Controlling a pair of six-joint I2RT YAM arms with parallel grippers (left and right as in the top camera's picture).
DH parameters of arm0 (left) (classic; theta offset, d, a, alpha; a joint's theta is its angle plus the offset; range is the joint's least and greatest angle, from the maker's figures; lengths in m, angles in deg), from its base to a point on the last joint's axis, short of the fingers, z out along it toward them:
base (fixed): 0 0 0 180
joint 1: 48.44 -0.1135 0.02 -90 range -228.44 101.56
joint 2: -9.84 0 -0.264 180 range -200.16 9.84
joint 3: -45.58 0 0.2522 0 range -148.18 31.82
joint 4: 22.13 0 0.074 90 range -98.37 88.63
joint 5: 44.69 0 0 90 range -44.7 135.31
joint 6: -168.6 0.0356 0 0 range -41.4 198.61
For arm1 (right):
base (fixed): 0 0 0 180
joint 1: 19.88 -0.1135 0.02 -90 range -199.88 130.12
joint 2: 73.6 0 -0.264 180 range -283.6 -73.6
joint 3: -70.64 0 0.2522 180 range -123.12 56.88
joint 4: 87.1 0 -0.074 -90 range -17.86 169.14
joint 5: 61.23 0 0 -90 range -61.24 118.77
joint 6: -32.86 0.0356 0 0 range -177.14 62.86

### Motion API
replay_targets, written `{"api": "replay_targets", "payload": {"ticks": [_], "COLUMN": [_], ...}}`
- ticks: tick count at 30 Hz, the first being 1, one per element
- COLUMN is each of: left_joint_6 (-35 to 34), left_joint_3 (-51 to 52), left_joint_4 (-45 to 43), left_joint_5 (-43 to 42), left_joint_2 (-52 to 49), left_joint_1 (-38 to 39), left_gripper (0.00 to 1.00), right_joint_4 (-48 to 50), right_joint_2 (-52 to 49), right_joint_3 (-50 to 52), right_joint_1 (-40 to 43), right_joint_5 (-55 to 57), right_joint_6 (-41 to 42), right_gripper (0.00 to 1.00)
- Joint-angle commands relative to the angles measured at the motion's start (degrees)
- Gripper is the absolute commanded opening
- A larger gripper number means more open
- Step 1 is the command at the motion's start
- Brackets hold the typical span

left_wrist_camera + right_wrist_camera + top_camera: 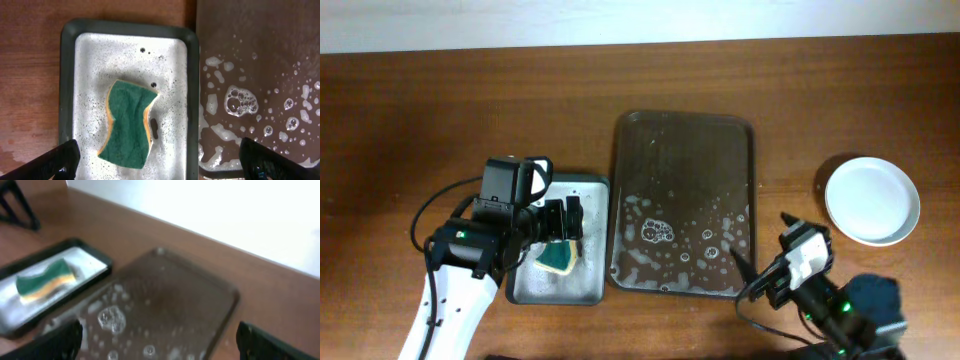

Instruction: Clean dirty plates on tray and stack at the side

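Note:
The dark brown tray (690, 170) lies at the table's middle, wet with soap foam and bubbles, with no plate on it. The white plates (872, 199) sit on the table right of the tray; from above they look like one round dish. My left gripper (565, 222) is open and empty above the grey metal tray, over the sponge (127, 125). My right gripper (762, 245) is open and empty near the brown tray's front right corner. The brown tray also shows in the left wrist view (260, 50) and the right wrist view (165, 290).
A grey metal tray (530, 285) with a green and yellow sponge (558, 257) lies left of the brown tray, nearly touching it. It also shows in the right wrist view (85, 255). A white wall edge runs along the table's back.

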Motion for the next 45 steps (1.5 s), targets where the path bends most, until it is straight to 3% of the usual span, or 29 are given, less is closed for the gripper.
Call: {"api": "replay_targets", "payload": {"ticks": [1,6,23,27,31,34,39,45], "left_joint_6": [0.7,0.7,0.7,0.7,0.8,0.8,0.8,0.7], "left_joint_3": [-0.6,-0.6,-0.5,5.3,21.9,34.7,46.9,57.1], "left_joint_4": [0.0,0.0,0.1,-3.5,-26.5,-36.6,-39.0,-47.1], "left_joint_5": [-0.2,-0.2,-0.2,4.8,3.3,3.5,4.3,4.3], "left_joint_2": [0.3,0.3,1.4,13.8,32.5,46.6,64.0,66.1], "left_joint_1": [-0.2,-0.2,-0.1,-0.7,-0.9,-2.1,-4.0,-4.2], "left_gripper": [1.0,1.0,1.0,1.0,1.0,1.0,1.0,1.0], "right_joint_4": [7.0,26.6,26.1,26.1,26.1,26.1,26.1,26.1], "right_joint_2": [8.5,13.8,13.6,13.6,13.6,13.6,13.6,13.6], "right_joint_3": [11.1,26.3,26.2,26.2,26.2,26.2,26.2,26.2], "right_joint_1": [-0.4,-0.4,-0.5,-0.5,-0.5,-0.5,-0.5,-0.5], "right_joint_5": [3.2,3.7,3.7,3.7,3.7,3.7,3.7,3.7], "right_joint_6": [-0.9,-0.7,-0.7,-0.7,-0.7,-0.7,-0.7,-0.7], "right_gripper": [0.99,0.99,0.99,0.99,0.99,0.99,0.99,0.99]}}
